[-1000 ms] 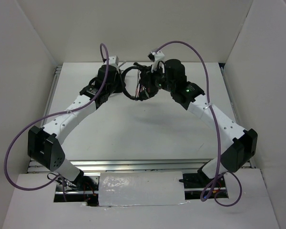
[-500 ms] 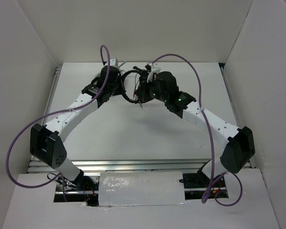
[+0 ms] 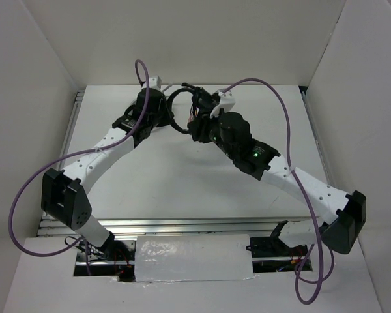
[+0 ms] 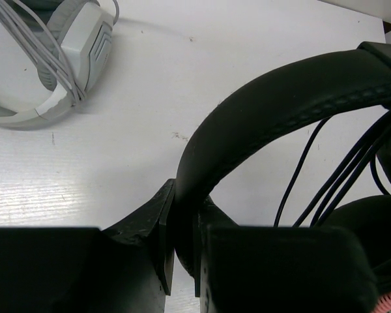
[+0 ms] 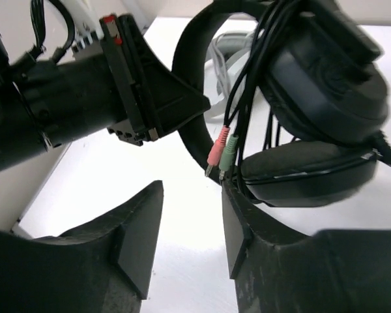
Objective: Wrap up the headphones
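The white table (image 3: 182, 182) stands between white walls (image 3: 45, 65). Over its far side, the left gripper (image 4: 182, 222) pinches the headphones (image 5: 326, 85) by the headband (image 4: 280, 98). The right gripper (image 5: 189, 228) is spread, holding nothing. The plugs (image 5: 220, 149) seem to hang just above it. A grey-white headset (image 4: 58, 59) lies nearby.

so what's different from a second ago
The right gripper drew back toward the near edge and its fingers opened. The cable plugs now hang loose just above the gap, gripped by nothing. The left gripper stays shut on the headband of the headphones, in about the same spot.
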Motion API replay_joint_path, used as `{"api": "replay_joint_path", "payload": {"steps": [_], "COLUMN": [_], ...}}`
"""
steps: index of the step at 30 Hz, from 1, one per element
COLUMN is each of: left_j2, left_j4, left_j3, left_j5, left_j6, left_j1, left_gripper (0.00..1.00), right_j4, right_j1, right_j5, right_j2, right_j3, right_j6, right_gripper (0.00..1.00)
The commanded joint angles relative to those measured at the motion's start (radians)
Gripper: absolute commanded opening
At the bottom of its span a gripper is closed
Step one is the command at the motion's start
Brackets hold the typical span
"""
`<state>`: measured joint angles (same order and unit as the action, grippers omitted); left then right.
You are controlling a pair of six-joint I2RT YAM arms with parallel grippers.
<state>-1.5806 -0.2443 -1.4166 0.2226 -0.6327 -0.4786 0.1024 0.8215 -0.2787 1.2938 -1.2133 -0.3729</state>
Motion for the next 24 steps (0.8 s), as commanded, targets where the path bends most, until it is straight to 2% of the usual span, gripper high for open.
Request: {"api": "replay_joint_path", "payload": {"steps": [1, 2, 4, 6, 8, 11, 12, 13, 24], "left_j2": [0.070, 0.073, 0.076, 0.077, 0.079, 0.077, 0.076, 0.073, 0.005], "left_j4": [0.122, 0.126, 0.123, 0.122, 0.125, 0.117, 0.115, 0.105, 0.071], "left_j3": [0.010, 0.018, 0.016, 0.016, 0.018, 0.025, 0.028, 0.033, 0.113], "left_j5": [-0.017, -0.020, -0.022, -0.023, -0.029, -0.034, -0.034, -0.032, -0.064], "left_j6": [-0.036, -0.038, -0.038, -0.036, -0.036, -0.036, -0.035, -0.041, -0.082], "left_j1": [-0.002, -0.002, -0.002, -0.002, -0.002, -0.002, -0.002, -0.002, 0.021], "left_gripper": [0.00, 0.00, 0.00, 0.00, 0.00, 0.00, 0.00, 0.00, 0.00], "right_j4": [0.017, 0.026, 0.034, 0.036, 0.037, 0.057, 0.062, 0.066, 0.270], "right_j1": [0.025, 0.034, 0.042, 0.056, 0.061, 0.070, 0.070, 0.071, 0.039], "right_j5": [-0.120, -0.126, -0.132, -0.160, -0.181, -0.203, -0.221, -0.231, -0.430], "right_j2": [-0.045, -0.059, -0.070, -0.088, -0.102, -0.129, -0.146, -0.154, -0.283], "right_j3": [-0.028, -0.028, -0.029, -0.028, -0.025, -0.025, -0.020, -0.019, 0.060], "right_j6": [0.012, 0.015, 0.019, 0.029, 0.034, 0.039, 0.035, 0.034, -0.135], "right_gripper": [0.53, 0.60, 0.61, 0.70, 0.73, 0.85, 0.96, 1.00, 1.00]}}
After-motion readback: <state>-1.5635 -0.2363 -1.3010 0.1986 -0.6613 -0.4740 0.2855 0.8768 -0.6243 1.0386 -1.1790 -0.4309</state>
